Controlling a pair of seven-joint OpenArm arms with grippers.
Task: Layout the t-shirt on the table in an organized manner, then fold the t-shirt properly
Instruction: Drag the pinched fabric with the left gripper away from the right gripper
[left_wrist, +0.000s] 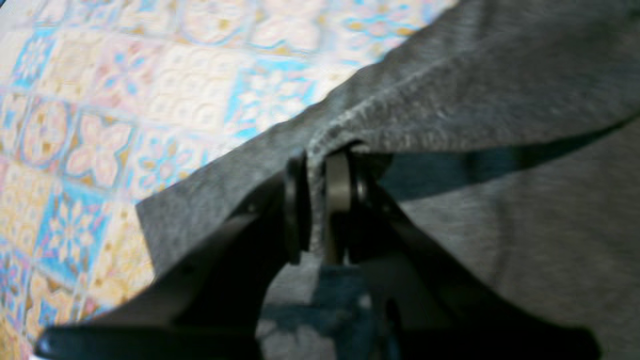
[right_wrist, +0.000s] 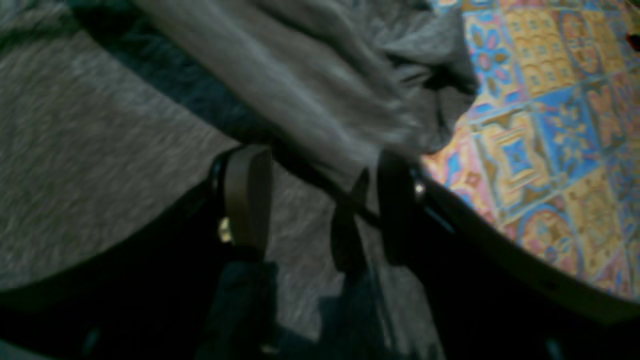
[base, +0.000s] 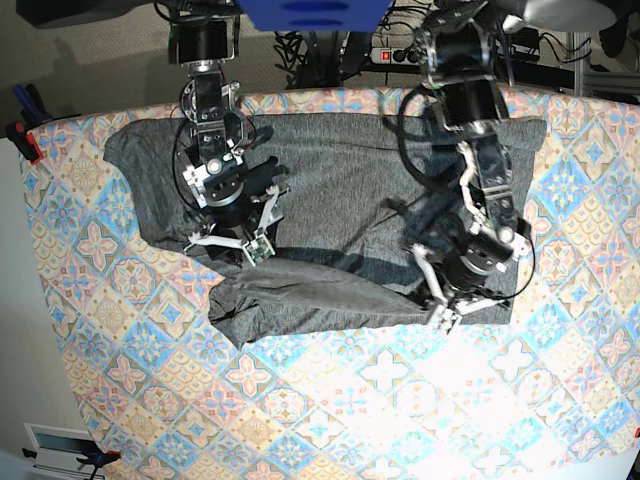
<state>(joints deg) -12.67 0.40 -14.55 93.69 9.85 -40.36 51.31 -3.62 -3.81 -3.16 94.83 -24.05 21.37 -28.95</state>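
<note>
At the left wrist, the left claw (left_wrist: 317, 210) pinches a hemmed edge of the shirt (left_wrist: 500, 100), lifted off the desk (left_wrist: 125, 100). At the right wrist, the right claw (right_wrist: 320, 200) stands spread over grey cloth, gripping nothing. From the base view, the shirt lies across the far desk, its near edge doubled over. Judged step: still laying the shirt out; next, the left claw must draw its edge out to spread it.
</note>
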